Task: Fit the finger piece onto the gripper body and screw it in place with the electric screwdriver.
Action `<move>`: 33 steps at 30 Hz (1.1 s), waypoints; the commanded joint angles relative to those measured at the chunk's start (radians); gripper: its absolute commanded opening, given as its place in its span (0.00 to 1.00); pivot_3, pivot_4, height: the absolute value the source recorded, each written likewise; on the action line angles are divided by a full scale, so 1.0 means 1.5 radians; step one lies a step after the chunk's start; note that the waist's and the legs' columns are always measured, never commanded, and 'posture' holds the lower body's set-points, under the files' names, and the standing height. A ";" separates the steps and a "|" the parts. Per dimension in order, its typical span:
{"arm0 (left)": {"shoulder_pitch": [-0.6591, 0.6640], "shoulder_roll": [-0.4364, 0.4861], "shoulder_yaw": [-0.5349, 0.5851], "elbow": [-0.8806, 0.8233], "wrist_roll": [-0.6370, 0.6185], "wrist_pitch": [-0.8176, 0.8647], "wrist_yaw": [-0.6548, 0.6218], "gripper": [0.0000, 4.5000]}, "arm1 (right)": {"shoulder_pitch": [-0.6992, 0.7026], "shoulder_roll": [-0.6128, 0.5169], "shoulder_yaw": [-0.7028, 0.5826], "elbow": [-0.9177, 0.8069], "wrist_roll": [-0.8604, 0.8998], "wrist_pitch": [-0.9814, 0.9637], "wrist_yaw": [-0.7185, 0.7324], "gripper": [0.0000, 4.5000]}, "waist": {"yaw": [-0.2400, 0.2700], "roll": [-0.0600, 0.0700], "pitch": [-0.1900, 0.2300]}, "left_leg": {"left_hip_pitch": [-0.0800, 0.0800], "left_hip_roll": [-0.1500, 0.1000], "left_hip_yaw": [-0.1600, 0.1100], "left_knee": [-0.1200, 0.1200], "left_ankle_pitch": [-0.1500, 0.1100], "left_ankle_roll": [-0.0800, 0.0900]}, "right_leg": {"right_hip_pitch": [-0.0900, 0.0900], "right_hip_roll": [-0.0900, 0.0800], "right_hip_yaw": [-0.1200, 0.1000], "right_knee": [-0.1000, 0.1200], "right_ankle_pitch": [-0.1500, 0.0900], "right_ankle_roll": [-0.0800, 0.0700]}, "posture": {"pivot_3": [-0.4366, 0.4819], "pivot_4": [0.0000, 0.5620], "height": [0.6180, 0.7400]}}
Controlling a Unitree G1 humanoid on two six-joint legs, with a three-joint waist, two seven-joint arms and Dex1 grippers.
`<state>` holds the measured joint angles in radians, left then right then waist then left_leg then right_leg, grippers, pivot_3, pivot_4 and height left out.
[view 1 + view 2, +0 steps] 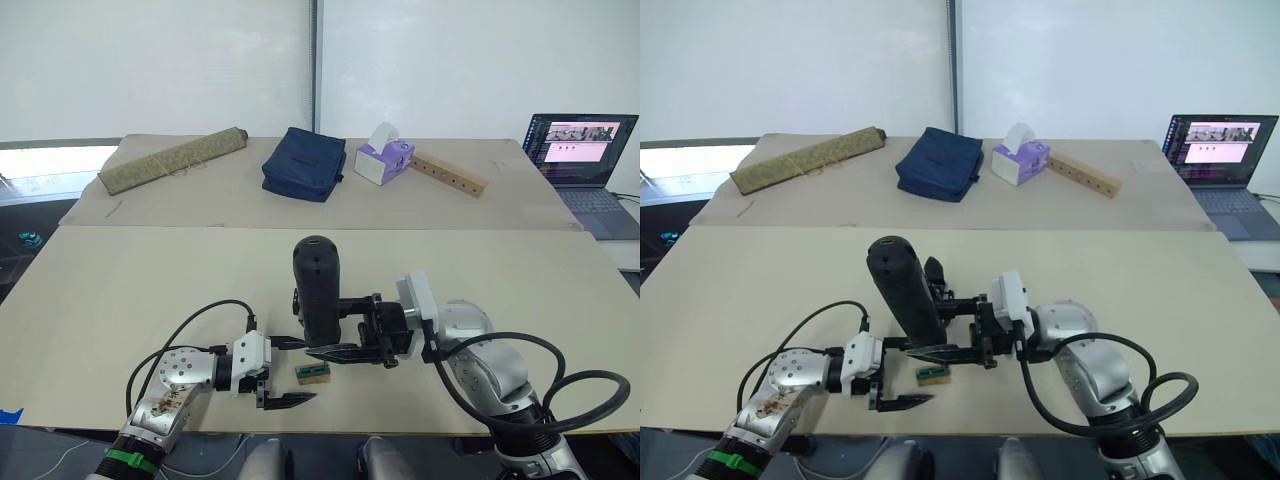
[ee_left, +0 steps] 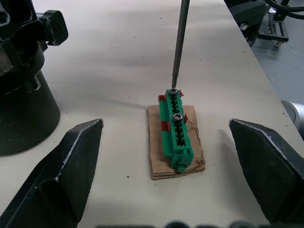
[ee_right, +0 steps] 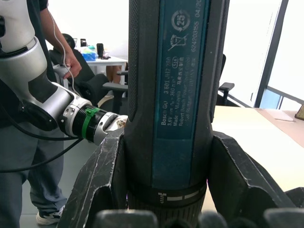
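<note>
My right gripper (image 1: 343,347) is shut on the electric screwdriver (image 1: 318,288), a thick dark handle held upright over the table's front middle; its fingers (image 3: 101,180) clamp both sides of the handle (image 3: 171,95). The thin metal bit (image 2: 179,42) points down onto a screw head in a small green block (image 2: 175,133) lying on a scrap of cardboard. My left gripper (image 1: 292,371) is open, its fingers (image 2: 66,175) standing on either side of that block without touching it. The gripper body (image 2: 23,99), black with a round base, stands just to the right of the screwdriver (image 1: 934,276). The finger piece is hidden.
On the far table lie a rolled mat (image 1: 172,160), a navy bag (image 1: 303,163), a tissue box (image 1: 383,160) and a wooden bar with holes (image 1: 449,174). A laptop (image 1: 585,150) sits far right. The table's front edge (image 1: 330,432) runs just below my grippers. A person (image 3: 57,52) stands behind.
</note>
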<state>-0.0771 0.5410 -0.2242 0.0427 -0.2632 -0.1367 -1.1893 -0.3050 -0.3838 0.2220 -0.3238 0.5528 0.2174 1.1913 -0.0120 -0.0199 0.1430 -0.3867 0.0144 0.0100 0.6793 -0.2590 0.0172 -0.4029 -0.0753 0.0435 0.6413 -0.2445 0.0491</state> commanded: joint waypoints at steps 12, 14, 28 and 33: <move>0.013 -0.002 -0.021 0.009 0.018 0.017 0.001 1.00 | -0.003 0.005 -0.002 -0.018 0.003 -0.023 0.001 0.43 | 0.000 0.000 0.000 | 0.000 0.000 0.000 0.000 0.000 0.000 | 0.000 0.000 0.000 0.000 0.000 0.000 | 0.48 0.27 1.00; 0.013 -0.002 -0.021 0.008 0.017 0.018 0.002 1.00 | -0.003 0.006 -0.001 -0.017 0.003 -0.023 0.000 0.43 | 0.000 0.000 0.000 | 0.000 0.000 0.000 0.000 0.000 0.000 | 0.000 0.000 0.000 0.000 0.000 0.000 | 0.48 0.27 1.00; 0.009 -0.003 -0.021 0.011 0.018 0.019 0.002 1.00 | -0.005 0.005 0.002 -0.008 -0.009 -0.022 0.007 0.43 | 0.000 0.000 0.000 | 0.000 0.000 0.000 0.000 0.000 0.000 | 0.000 0.000 0.000 0.000 0.000 0.000 | 0.48 0.27 1.00; 0.007 -0.004 -0.021 0.014 0.017 0.017 0.002 1.00 | -0.004 0.006 0.005 -0.003 -0.014 -0.026 0.008 0.43 | 0.000 0.000 0.000 | 0.000 0.000 0.000 0.000 0.000 0.000 | 0.000 0.000 0.000 0.000 0.000 0.000 | 0.48 0.27 1.00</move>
<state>-0.0785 0.5411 -0.2254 0.0387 -0.2630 -0.1274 -1.1888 -0.3037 -0.3801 0.2300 -0.3119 0.5243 0.2135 1.1971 -0.0116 -0.0199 0.1430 -0.3869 0.0146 0.0099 0.6790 -0.2590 0.0172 -0.4030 -0.0756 0.0435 0.6407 -0.2447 0.0492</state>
